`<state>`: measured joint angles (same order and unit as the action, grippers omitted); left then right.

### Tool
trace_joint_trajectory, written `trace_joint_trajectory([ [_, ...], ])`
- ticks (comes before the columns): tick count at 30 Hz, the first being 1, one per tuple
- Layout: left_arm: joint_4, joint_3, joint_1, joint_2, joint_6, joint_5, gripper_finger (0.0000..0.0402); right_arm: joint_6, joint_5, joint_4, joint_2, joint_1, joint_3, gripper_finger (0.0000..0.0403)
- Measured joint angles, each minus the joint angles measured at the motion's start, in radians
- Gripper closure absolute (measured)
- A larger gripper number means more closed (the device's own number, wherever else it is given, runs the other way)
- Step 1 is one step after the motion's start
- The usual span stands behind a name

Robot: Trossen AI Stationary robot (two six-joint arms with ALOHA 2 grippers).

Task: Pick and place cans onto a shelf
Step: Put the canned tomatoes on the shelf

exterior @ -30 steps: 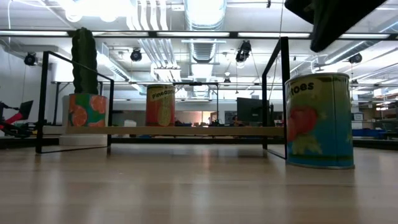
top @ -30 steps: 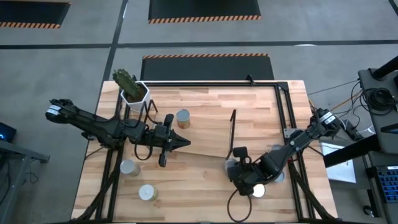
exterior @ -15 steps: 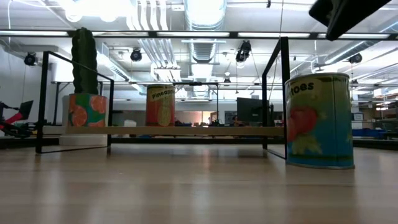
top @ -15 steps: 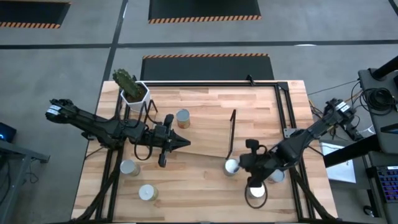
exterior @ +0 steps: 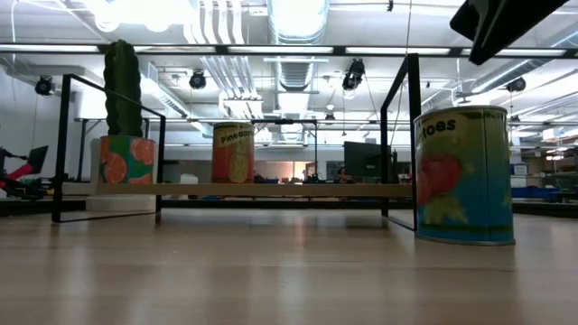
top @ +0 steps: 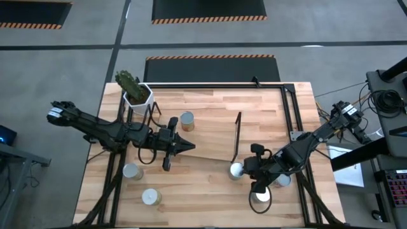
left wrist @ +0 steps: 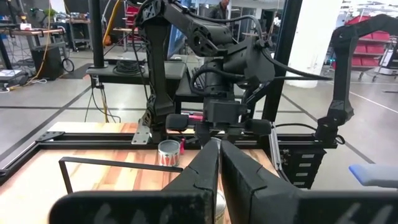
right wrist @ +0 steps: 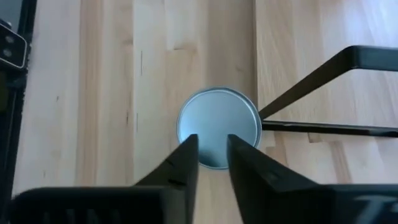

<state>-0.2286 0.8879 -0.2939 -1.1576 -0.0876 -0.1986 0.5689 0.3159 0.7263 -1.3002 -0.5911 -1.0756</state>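
On the near part of the tabletop (top: 210, 191), the right gripper (top: 256, 180) hangs above a can (top: 236, 170) that stands upright, round top up, just beside the shelf's near wire frame (top: 236, 135). In the right wrist view its two fingers (right wrist: 186, 155) sit close together with only a narrow gap and clasp nothing, the can's shiny top (right wrist: 218, 126) showing beyond their tips. Two more cans (top: 261, 196) (top: 282, 180) stand upright close by under that arm, and two others (top: 131, 171) (top: 150, 197) stand near the left front. The left gripper (top: 188, 145) waits mid-table, fingers pressed shut and empty. Farther back, a can (top: 187, 119) stands upright on the shelf (top: 210, 143), whose long axis runs left to right. At the far left stands a potted cactus (top: 133, 88).
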Motion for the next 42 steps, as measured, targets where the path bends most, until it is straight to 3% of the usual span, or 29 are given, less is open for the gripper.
trace_joint_trajectory([
  [11, -0.001, 0.0, 0.0, 0.0, 0.0, 0.0, 0.0402, 0.069, 0.017, 0.052, -0.025, 0.0, 0.0, 0.0124],
  [17, -0.003, 0.0, 0.0, 0.001, 0.0, 0.0, 0.0402, 0.068, 0.016, 0.076, -0.041, -0.002, 0.0, 0.0052],
  [42, 0.001, 0.0, 0.0, 0.001, 0.001, 0.0, 0.0402, 0.068, -0.011, 0.016, -0.201, 0.032, 0.003, 0.0039],
])
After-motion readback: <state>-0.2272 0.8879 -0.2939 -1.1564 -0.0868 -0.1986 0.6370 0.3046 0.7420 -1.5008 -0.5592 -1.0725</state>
